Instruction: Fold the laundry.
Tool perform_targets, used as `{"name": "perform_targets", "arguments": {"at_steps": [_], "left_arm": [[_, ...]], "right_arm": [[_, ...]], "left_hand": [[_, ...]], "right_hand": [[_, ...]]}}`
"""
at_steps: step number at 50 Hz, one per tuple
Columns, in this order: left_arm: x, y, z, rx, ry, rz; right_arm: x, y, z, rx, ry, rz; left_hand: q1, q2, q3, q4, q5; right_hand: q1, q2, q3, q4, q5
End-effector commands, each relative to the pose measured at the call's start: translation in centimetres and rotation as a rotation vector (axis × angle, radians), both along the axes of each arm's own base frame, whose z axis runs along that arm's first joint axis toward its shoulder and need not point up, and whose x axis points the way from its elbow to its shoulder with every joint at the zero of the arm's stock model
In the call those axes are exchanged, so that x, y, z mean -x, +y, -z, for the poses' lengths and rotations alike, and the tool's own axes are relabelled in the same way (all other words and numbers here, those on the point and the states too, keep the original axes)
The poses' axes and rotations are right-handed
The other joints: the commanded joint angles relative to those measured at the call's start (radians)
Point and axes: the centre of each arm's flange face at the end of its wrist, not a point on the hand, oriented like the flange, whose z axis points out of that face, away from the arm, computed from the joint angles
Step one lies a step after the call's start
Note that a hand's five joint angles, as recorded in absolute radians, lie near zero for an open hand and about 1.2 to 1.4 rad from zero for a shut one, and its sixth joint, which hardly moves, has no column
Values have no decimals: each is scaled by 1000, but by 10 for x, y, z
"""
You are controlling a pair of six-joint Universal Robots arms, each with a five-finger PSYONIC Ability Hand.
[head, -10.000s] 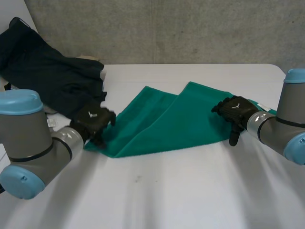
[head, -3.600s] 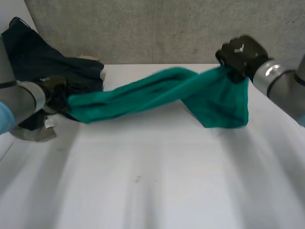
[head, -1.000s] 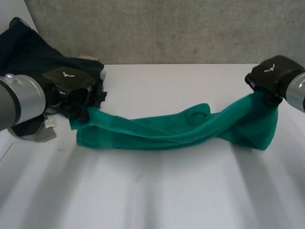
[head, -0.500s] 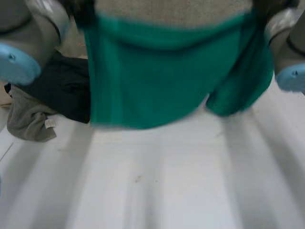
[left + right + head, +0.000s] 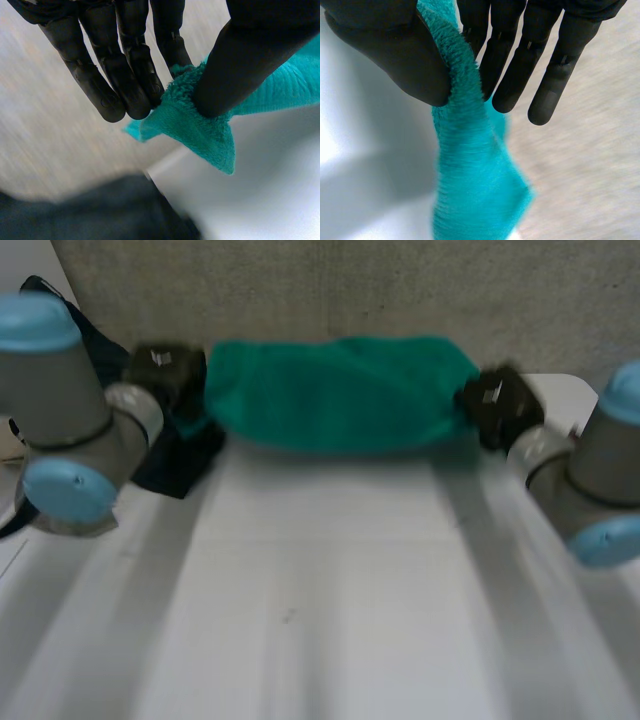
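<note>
Both hands are up at the far side of the tabletop (image 5: 320, 590), green towel (image 5: 340, 392) stretched between them and bunched into a thick horizontal band. Left hand (image 5: 165, 375) is on the towel's left end, right hand (image 5: 497, 408) on its right end, at roughly the same height. Both arms are bent, forearms reaching in toward the cloth.

Left wrist view: thumb pressed onto a towel corner, clamping it against the straight fingers (image 5: 120, 70). Those are held close together, and a small pointed flap of towel sticks out beyond the pinch.

Right wrist view: same kind of grip, thumb squeezing the towel edge against straight, slightly fanned fingers (image 5: 517, 70). The rest of the cloth trails away past the fingertips.

Towel looks lifted clear of the tabletop, though the head view angle doesn't settle it.

Dark garment (image 5: 185, 455) is piled on the tabletop just beside the left hand
</note>
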Motion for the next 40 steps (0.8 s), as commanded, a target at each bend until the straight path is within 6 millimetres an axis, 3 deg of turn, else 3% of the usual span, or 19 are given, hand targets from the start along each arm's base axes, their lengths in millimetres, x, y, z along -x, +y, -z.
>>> {"name": "perform_targets", "arguments": {"at_steps": [1, 2, 4, 6, 10, 14, 25, 33, 38, 40], "left_arm": [[-13, 7, 63, -152, -105, 1], [-16, 6, 64, -154, -111, -1], [-21, 4, 61, -150, -110, -7], [-25, 4, 54, -139, -104, -9], [-31, 7, 41, -117, -94, -15], [-35, 12, 34, -112, -88, -12], [-37, 26, 32, -127, -77, 33], [-39, 25, 36, -140, -77, 30], [-40, 26, 36, -144, -76, 28], [-40, 27, 35, -147, -76, 28]], "right_arm": [[6, 30, 73, -212, 123, -31], [7, 30, 72, -216, 129, -26], [8, 29, 68, -217, 126, -19], [12, 24, 52, -197, 91, 12], [24, 10, 25, -199, -25, 67], [32, -6, 14, -260, -90, 71], [52, -38, 33, -532, 115, 9], [55, -46, 53, -614, 93, 26], [57, -51, 68, -643, 43, 72], [59, -54, 74, -647, 3, 114]], "left_hand": [[249, 199, 206, 198, 235], [249, 199, 206, 198, 235], [249, 199, 206, 198, 235], [249, 199, 206, 198, 235], [249, 199, 206, 198, 235], [249, 199, 206, 198, 235], [249, 199, 206, 198, 235], [249, 199, 206, 198, 235], [249, 199, 206, 198, 235], [249, 199, 206, 198, 235]], "right_hand": [[273, 217, 203, 199, 206], [-67, -124, -138, -141, -134], [-503, -560, -574, -577, -570], [-657, -714, -728, -732, -724], [-672, -729, -743, -747, -739], [-663, -720, -734, -738, -731], [-608, -664, -678, -682, -675], [-570, -626, -640, -644, -637], [-250, -307, -321, -325, -317], [107, 50, 36, 33, 40]]}}
